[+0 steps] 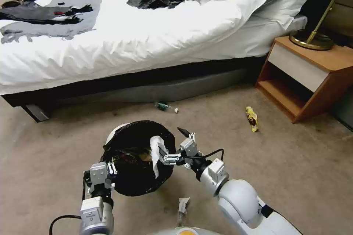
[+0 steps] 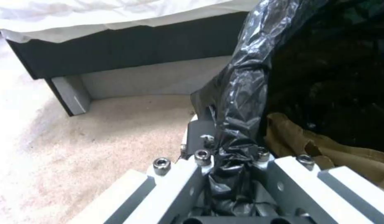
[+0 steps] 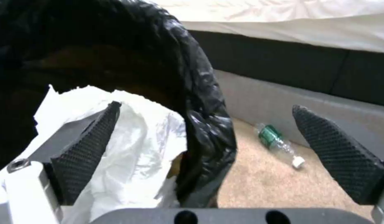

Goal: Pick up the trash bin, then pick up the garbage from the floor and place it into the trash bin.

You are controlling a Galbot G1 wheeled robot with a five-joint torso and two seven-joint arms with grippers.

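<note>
Left gripper (image 1: pixel 110 170) jaws clamped tight on the near rim of the trash bin (image 1: pixel 139 154), black liner bunched between them; bin held up off the carpet (image 1: pixel 55 154), tilted, mouth facing the head camera. Right gripper (image 1: pixel 173 143) jaws spread wide, straddling the far-right rim: one pad inside against white paper (image 1: pixel 156 154) draped over the liner, the other outside, gripping nothing. Brown cardboard scrap (image 2: pixel 308 146) inside; the rest of the bin interior is too dark to read. Green-labelled bottle (image 1: pixel 165 107) lies by the bed base (image 1: pixel 147 90), yellow wrapper (image 1: pixel 252 118) near the nightstand (image 1: pixel 305 77), a paper scrap (image 1: pixel 182 207) partly cut off by the robot body
</note>
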